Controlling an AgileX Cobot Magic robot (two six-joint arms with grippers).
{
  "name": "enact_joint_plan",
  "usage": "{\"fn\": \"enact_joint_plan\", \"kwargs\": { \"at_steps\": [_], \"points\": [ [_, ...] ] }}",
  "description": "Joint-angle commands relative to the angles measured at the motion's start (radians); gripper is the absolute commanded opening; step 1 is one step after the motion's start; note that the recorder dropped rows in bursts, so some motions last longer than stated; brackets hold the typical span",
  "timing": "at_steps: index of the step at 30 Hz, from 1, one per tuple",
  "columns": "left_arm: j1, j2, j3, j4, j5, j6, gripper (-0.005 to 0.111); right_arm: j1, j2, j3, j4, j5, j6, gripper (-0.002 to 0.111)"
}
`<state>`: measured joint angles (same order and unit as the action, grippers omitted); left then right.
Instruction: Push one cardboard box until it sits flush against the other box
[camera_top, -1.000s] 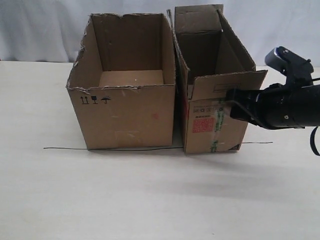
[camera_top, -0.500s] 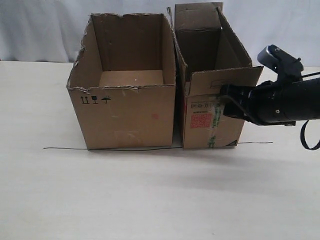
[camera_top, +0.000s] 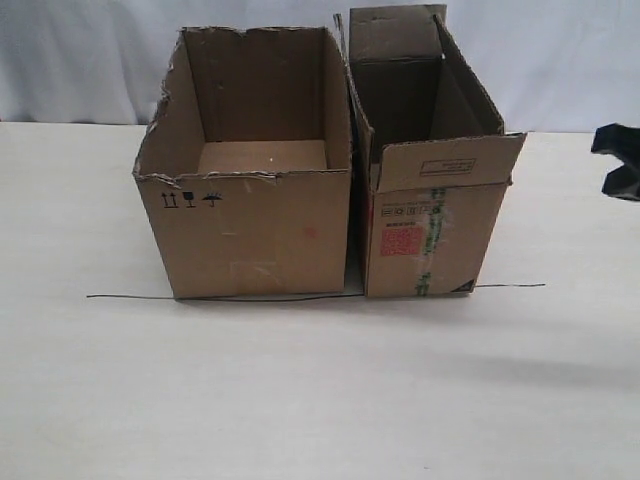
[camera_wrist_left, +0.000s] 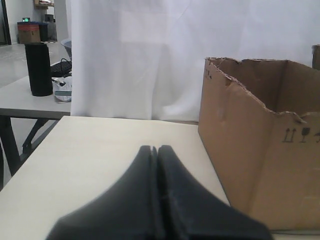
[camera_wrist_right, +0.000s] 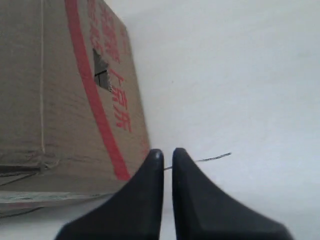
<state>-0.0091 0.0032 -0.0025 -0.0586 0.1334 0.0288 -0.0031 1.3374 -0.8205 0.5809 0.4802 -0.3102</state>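
The narrow cardboard box (camera_top: 430, 225), with a red label and green-striped tape, stands right beside the wider other box (camera_top: 250, 230). Their upper edges seem to meet, and a thin dark slit shows lower down. My right gripper (camera_top: 618, 160) hangs at the far right edge, well clear of the cardboard box. In the right wrist view my right gripper (camera_wrist_right: 167, 153) is shut on nothing, with the cardboard box's red-printed side (camera_wrist_right: 60, 100) beside it. My left gripper (camera_wrist_left: 154, 148) is shut and empty, well above the table, with the other box (camera_wrist_left: 260, 165) off to one side.
A thin black line (camera_top: 130, 297) runs across the table (camera_top: 300, 390) under the front of both boxes and shows again as the line (camera_wrist_right: 215, 158) in the right wrist view. A white curtain (camera_top: 90, 60) hangs behind. A side table with a black cylinder (camera_wrist_left: 38, 69) stands beyond.
My right arm has pulled back to the right, away from the cardboard box's side, and now only its tip shows. The cardboard box has moved left, closer to the other box.
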Motion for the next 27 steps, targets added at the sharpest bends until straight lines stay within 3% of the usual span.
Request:
{"fn": "enact_joint_plan", "kwargs": {
  "at_steps": [1, 4, 16, 27],
  "points": [
    [0.004, -0.003, 0.002, 0.005, -0.005, 0.000, 0.000, -0.012, 0.230, -0.050, 0.433, 0.057, -0.382, 0.005],
    [0.004, -0.003, 0.002, 0.005, -0.005, 0.000, 0.000, -0.012, 0.346, -0.113, 0.583, 0.097, -0.476, 0.005],
    [0.004, -0.003, 0.002, 0.005, -0.005, 0.000, 0.000, -0.005, 0.427, -0.198, 0.637, 0.248, -0.491, 0.005],
    [0.004, -0.003, 0.002, 0.005, -0.005, 0.000, 0.000, 0.041, 0.428, -0.198, 0.634, 0.196, -0.499, 0.005]
  ]
}}
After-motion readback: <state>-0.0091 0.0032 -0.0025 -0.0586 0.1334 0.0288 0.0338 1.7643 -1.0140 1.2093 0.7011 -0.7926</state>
